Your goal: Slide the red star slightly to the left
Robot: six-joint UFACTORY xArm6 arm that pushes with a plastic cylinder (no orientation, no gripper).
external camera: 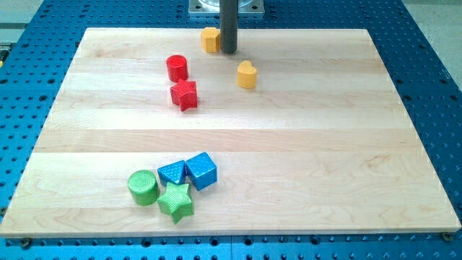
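The red star (pixel 185 94) lies on the wooden board (pixel 303 144) in the upper left-centre. A red cylinder (pixel 177 68) stands just above it, close but apart. My tip (pixel 228 51) is at the board's top edge, up and to the right of the red star, well apart from it. A yellow hexagon block (pixel 210 40) sits right beside the tip on its left. A yellow heart block (pixel 247 74) lies below and to the right of the tip.
Near the view's bottom left is a cluster: a green cylinder (pixel 144 188), a green star (pixel 176 201), a blue block (pixel 172 174) and a blue cube (pixel 201 170), touching one another. A blue perforated table surrounds the board.
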